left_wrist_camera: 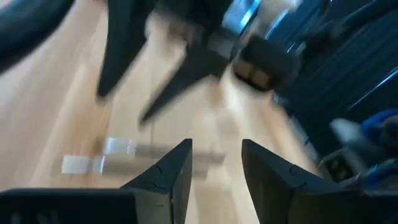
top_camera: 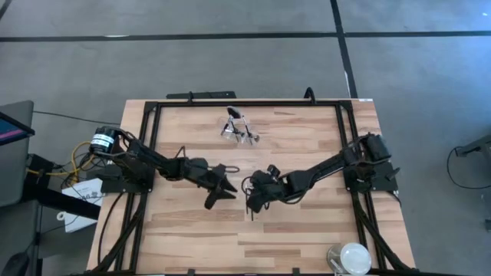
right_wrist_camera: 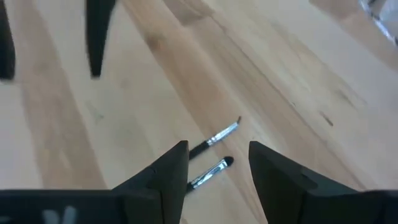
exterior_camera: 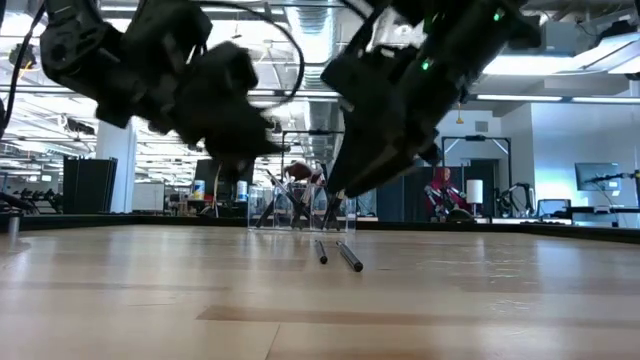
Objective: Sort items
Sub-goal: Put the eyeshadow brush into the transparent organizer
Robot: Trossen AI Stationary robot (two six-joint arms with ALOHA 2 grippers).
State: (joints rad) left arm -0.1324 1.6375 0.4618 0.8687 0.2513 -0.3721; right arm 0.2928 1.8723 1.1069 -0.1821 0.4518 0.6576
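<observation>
Two slim brushes with black handles and silvery ferrules lie flat on the wooden table near its middle [right_wrist_camera: 214, 138] [right_wrist_camera: 208, 174]; they also show in the low view [exterior_camera: 322, 252] [exterior_camera: 348, 257]. My right gripper [right_wrist_camera: 217, 171] is open just above them, its fingers on either side and touching nothing. My left gripper [top_camera: 221, 188] is open and empty, close to the left of the right gripper and above the table. More brushes stand in a small clear holder [top_camera: 238, 126] at the far middle of the table.
A round white-and-clear disc [top_camera: 349, 257] lies at the table's near right corner. A black frame [top_camera: 245, 101] runs along the table's far and side edges. The left wrist view is blurred; a pale silvery streak [left_wrist_camera: 102, 162] lies on the wood ahead of its fingers.
</observation>
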